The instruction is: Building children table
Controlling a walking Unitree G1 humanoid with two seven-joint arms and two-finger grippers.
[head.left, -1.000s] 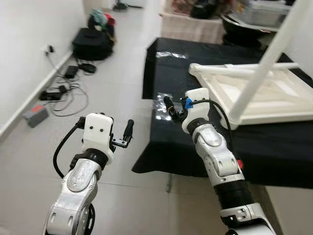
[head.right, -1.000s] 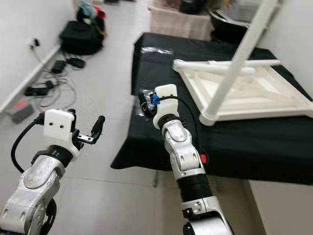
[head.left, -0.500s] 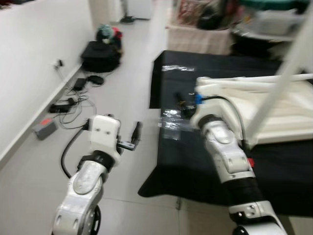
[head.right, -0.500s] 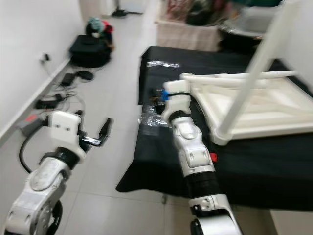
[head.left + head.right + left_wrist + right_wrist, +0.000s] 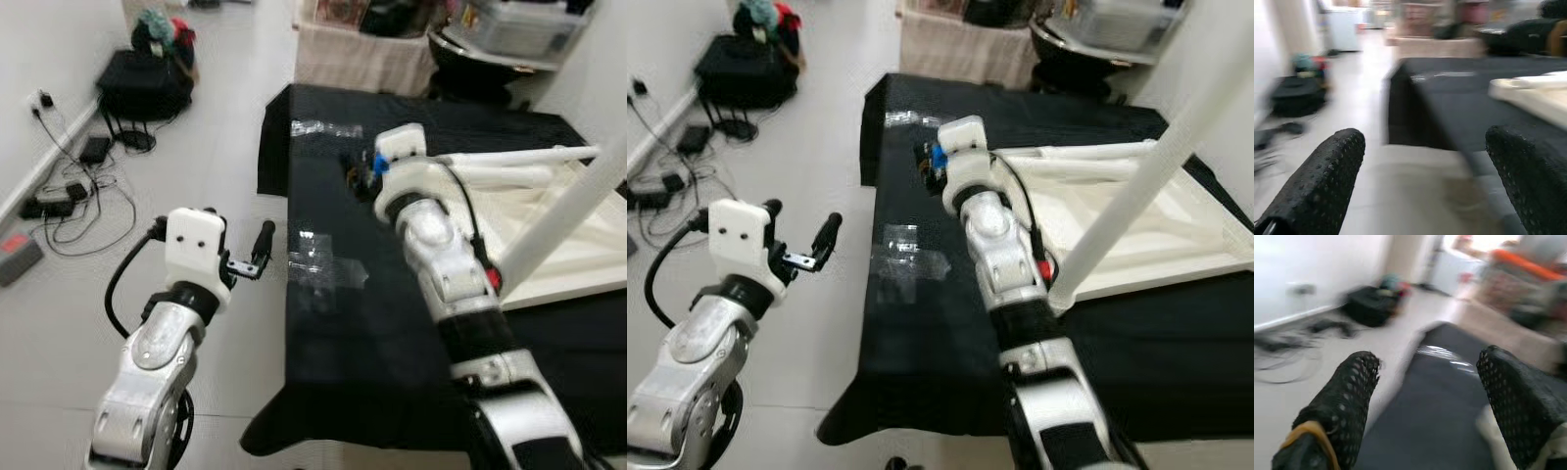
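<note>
A white children's table (image 5: 1136, 220) lies upside down on a black cloth (image 5: 392, 323) that covers the tabletop, toward the robot's right side, with one white leg (image 5: 1146, 186) standing up from its frame and slanting toward the upper right of the head views. The right end effector (image 5: 355, 168) is raised over the black cloth just beside the far left corner of the overturned table, at the end of the silver right arm (image 5: 446, 284); in the right wrist view its two black fingers (image 5: 1339, 406) stand wide apart with nothing between them, and the cloth and a pale edge of the table show beyond them. The left end effector (image 5: 257, 250) hangs over the floor (image 5: 196, 196) to the left of the cloth's edge, apart from the table; in the left wrist view its fingers (image 5: 1322, 181) are also spread wide and hold nothing, pointing toward the black-draped tabletop and the white frame at the far side. A patch of clear plastic wrapping (image 5: 318, 264) lies on the cloth near its left edge, and another glint of it (image 5: 313, 127) sits farther back. Along the wall on the left, cables (image 5: 73, 191) trail across the floor, and a black bag (image 5: 142, 78) with coloured clothing on top rests farther away. Both wrist views are blurred.
</note>
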